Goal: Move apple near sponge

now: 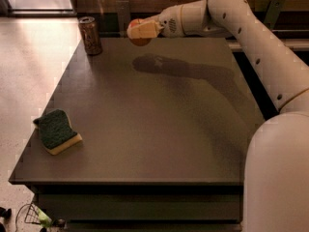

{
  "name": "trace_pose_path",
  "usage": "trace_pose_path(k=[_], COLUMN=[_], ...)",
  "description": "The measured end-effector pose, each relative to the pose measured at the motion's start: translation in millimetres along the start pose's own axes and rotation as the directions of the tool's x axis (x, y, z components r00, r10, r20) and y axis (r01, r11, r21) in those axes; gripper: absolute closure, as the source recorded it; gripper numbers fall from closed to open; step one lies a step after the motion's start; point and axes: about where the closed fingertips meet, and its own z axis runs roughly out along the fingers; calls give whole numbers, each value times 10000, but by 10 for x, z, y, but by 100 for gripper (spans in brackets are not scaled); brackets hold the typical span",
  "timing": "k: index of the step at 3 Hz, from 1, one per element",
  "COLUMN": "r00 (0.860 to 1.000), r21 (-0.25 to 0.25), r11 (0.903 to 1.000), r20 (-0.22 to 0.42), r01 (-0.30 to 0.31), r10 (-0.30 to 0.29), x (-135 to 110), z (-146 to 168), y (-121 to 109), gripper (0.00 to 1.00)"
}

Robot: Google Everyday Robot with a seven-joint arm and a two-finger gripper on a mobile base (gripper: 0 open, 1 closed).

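My gripper is at the far side of the table and is shut on the red-orange apple, which shows between and below the pale fingers. It holds the apple lifted above the tabletop, with its shadow on the table below. The sponge, dark green on top with a yellow base, lies flat near the front left corner of the table, far from the gripper.
A brown drink can stands upright at the far left corner, left of the gripper. The dark table has its left edge next to a light floor. My white arm reaches in from the right.
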Motion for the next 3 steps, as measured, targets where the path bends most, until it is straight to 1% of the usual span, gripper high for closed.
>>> trace_pose_path(k=[1, 2, 3], r00=[9984, 9940, 9947], r21=[-74, -384, -746], r11=[9994, 9977, 9962], r20=[439, 963, 964], r01=[347, 564, 442], r10=[-343, -525, -369], x=[-156, -37, 189], z=[-374, -501, -428], y=[218, 835, 1264], gripper=[100, 100, 100])
